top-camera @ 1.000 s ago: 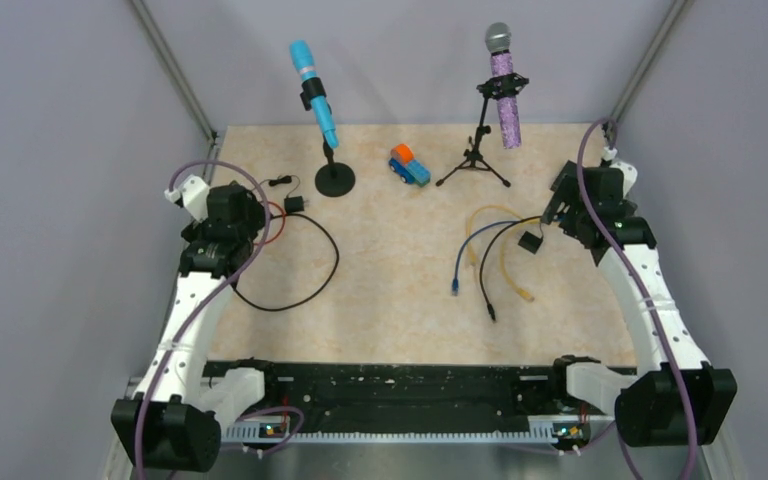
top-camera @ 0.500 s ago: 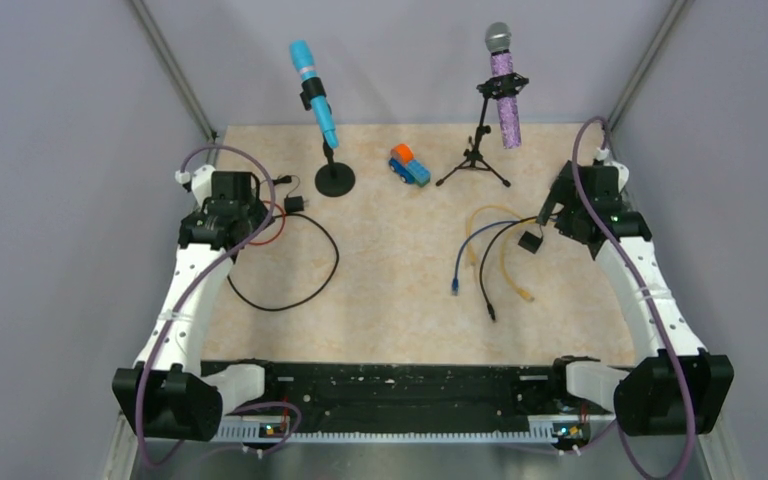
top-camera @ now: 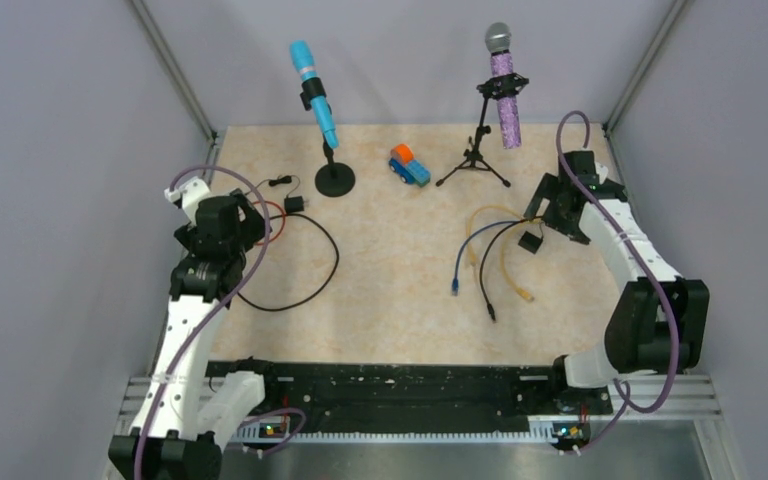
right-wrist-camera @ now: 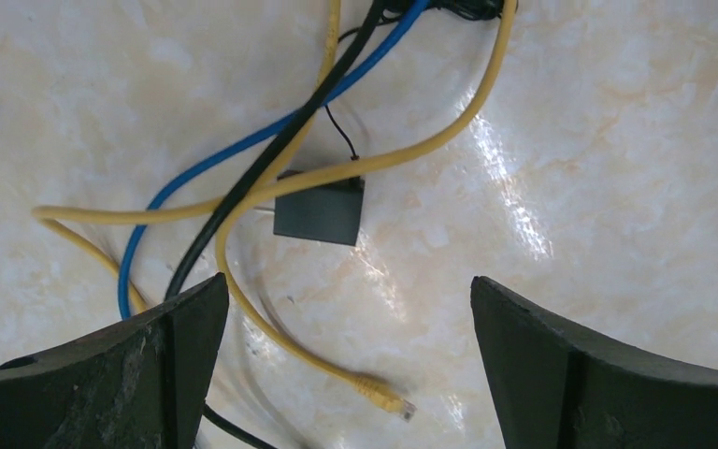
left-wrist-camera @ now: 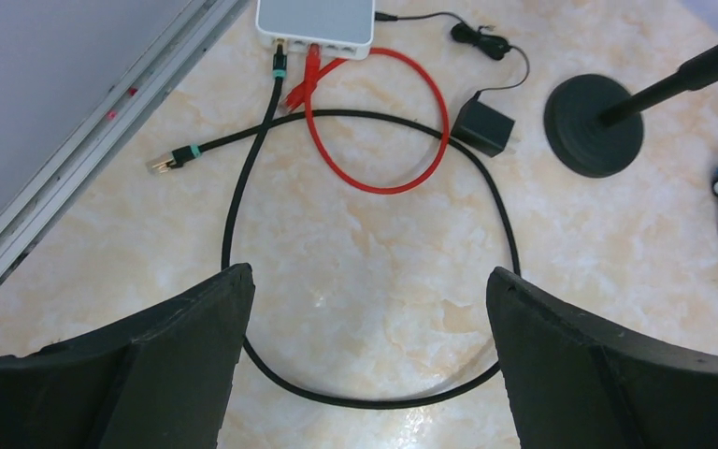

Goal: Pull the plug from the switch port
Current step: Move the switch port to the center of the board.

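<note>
Two sets wide, empty — left fingers (left-wrist-camera: 150,374), right fingers (right-wrist-camera: 112,374) — switch port (right-wrist-camera: 463,7) black, barely visible.

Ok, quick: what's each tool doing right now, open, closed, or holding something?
Left tool: open, holding nothing.
Right tool: open, holding nothing.
</note>
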Action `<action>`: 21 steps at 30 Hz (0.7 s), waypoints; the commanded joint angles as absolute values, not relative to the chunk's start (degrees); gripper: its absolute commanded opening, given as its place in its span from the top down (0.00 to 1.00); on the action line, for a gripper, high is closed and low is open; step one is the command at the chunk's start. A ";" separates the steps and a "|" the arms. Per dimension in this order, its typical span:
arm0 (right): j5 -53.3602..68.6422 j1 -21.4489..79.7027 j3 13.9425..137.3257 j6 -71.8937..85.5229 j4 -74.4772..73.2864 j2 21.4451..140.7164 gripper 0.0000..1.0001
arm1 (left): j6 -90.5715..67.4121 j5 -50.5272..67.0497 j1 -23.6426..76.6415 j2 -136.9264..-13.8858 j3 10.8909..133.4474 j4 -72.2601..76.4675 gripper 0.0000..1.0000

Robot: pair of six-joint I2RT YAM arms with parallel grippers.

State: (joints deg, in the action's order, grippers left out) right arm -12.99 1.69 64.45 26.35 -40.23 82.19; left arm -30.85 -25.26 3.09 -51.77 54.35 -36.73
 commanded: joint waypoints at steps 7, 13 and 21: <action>-3.42 -7.64 67.23 40.76 -30.95 87.03 0.05 | -27.46 -20.16 2.90 -44.67 53.71 -31.56 0.01; 2.45 -9.31 71.02 40.76 -29.65 94.87 0.10 | -26.63 -17.11 2.90 -44.74 54.13 -32.07 0.01; 10.48 -9.17 71.76 36.68 -28.30 101.39 0.20 | -26.47 -15.11 2.90 -45.19 54.23 -31.13 0.01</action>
